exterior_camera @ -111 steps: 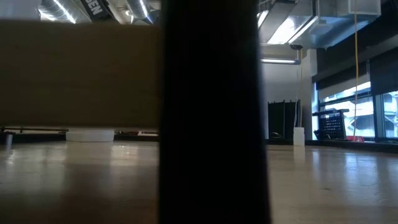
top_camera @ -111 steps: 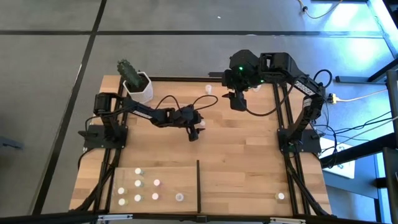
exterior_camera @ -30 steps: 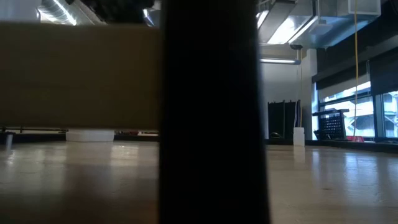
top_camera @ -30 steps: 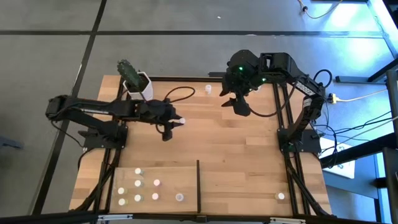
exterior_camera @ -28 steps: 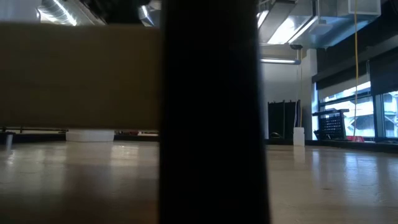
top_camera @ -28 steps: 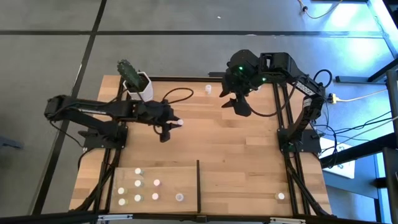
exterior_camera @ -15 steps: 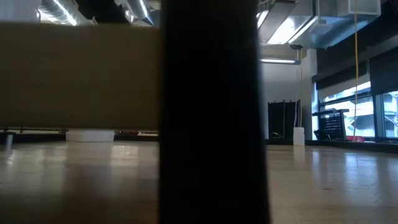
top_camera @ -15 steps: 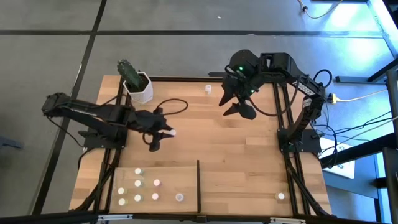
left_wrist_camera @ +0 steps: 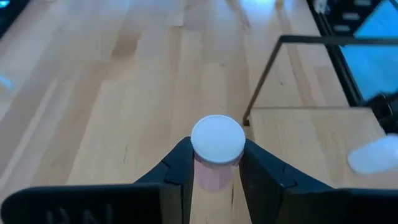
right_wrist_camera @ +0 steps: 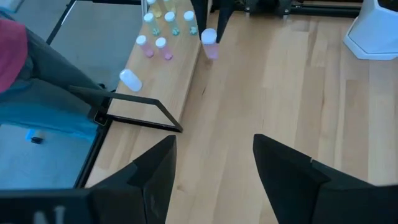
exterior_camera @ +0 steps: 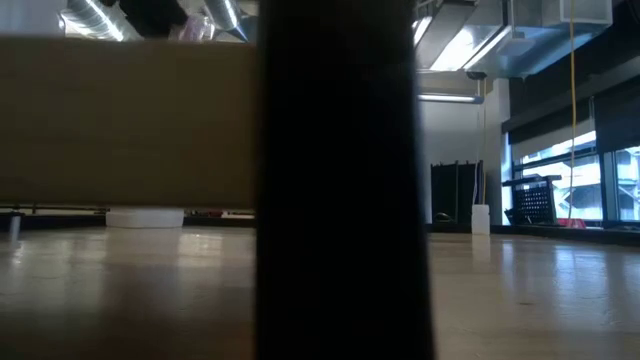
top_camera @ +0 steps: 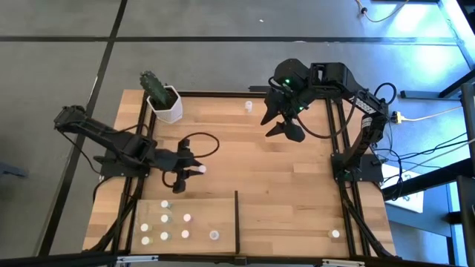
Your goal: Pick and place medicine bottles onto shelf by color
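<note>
My left gripper (top_camera: 184, 173) is shut on a pink medicine bottle (left_wrist_camera: 216, 163) with a round white cap, over the table's left half, just far of the shelf (top_camera: 194, 204). The shelf is a pale wood panel at the near left, edged by a thin black divider (top_camera: 236, 215). Several white-capped bottles (top_camera: 165, 220) stand on it. My right gripper (top_camera: 286, 132) hangs open over the table's far middle with nothing between its fingers (right_wrist_camera: 149, 177). One bottle (top_camera: 249, 106) stands by the far edge. Another bottle (top_camera: 335, 233) is at the near right. My left gripper pinches the pink bottle between its two fingers (left_wrist_camera: 180, 165), on the body's two sides just under the white cap (left_wrist_camera: 217, 138). The fingers slant down at it from the table's left. The bottle stays upright, cap up, clear of the tabletop.
A white hexagonal pot (top_camera: 166, 105) with a cactus stands at the far left corner. A black cable (top_camera: 199, 141) loops beside my left arm. In the low view the black divider (exterior_camera: 340, 180) and the shelf panel (exterior_camera: 130, 120) block much of the view.
My left gripper has carried the pink bottle toward the table's near edge and somewhat to the left, toward the shelf. It has closed on the bottle, which has kept upright.
</note>
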Tool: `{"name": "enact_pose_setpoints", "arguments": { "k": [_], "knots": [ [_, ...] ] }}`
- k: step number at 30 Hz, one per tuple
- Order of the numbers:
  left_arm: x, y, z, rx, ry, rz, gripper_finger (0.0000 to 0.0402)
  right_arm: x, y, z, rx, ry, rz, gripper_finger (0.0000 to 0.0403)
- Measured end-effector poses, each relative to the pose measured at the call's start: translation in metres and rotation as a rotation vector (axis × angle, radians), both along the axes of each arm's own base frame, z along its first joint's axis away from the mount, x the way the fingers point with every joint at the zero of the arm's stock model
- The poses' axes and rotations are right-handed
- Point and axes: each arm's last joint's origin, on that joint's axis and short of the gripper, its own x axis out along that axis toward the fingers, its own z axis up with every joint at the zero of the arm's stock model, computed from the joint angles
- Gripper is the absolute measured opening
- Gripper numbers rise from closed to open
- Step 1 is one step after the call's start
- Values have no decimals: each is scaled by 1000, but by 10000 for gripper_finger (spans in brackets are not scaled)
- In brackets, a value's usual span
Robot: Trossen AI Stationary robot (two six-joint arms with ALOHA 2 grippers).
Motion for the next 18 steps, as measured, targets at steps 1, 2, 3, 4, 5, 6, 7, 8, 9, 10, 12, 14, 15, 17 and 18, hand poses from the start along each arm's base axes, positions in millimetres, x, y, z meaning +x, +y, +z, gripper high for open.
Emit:
{"name": "enact_pose_setpoints", "arguments": {
  "k": [1, 2, 3, 4, 5, 6, 7, 8, 9, 10, 12, 14, 15, 17, 18],
  "knots": [
    [-1, -2, 0, -12, -5, 24, 93, 0, 0, 0, 0, 0, 0, 216],
    [-2, -4, 0, -30, -10, 49, 93, 0, 0, 0, 0, 0, 0, 216],
    [-3, -6, 0, -57, -14, 75, 93, 0, 0, 0, 0, 0, 0, 216],
    [-3, -8, 0, -88, -18, 102, 93, 0, 0, 0, 0, -1, 0, 216],
    [-4, -10, 0, -119, -22, 125, 93, 0, 0, 0, -1, -1, 1, 216],
    [-5, -13, 0, -143, -25, 137, 93, 0, 0, 0, -1, -2, 1, 216],
    [-7, -16, 0, -160, -29, 147, 93, 0, 0, 0, -1, -2, 1, 216],
    [-8, -19, 1, -171, -35, 155, 93, 0, 0, 0, -2, -2, 1, 216],
    [-10, -22, 1, -173, -43, 164, 93, 0, 0, 0, -2, -2, 1, 216],
    [-11, -25, 1, -173, -50, 174, 93, 0, 0, 0, -2, -3, 1, 216],
    [-15, -31, -1, -162, -56, 191, 93, 0, 0, 0, -2, -3, 1, 216],
    [-20, -37, -2, -153, -62, 211, 93, 0, 0, 0, -2, -4, 1, 216],
    [-23, -40, -2, -156, -74, 225, 93, 0, 0, 0, -2, -4, 1, 216],
    [-27, -45, -2, -147, -100, 238, 93, 0, 0, 0, -3, -7, 1, 216],
    [-30, -48, -2, -136, -112, 236, 93, 0, 0, 0, -3, -7, 1, 216]
  ]
}}
